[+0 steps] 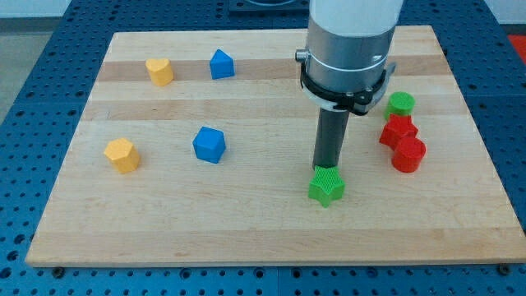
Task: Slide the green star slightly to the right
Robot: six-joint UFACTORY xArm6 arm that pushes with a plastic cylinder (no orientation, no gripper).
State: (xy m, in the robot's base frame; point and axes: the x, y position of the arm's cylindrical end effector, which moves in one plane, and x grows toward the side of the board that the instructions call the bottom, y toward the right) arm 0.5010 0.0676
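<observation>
The green star (327, 187) lies on the wooden board (246, 222), right of centre and near the view's bottom. My tip (325, 167) stands at the star's top edge, touching it or just behind it; that edge hides part of the rod's end. The rod hangs from the grey arm body (349, 49) at the view's top.
A green cylinder (401, 104), a red star-like block (398, 130) and a red cylinder (408, 154) cluster at the view's right of the star. A blue cube (209, 145), a blue triangular block (221, 64), a yellow heart (159, 71) and a yellow hexagon (122, 154) lie on the left half.
</observation>
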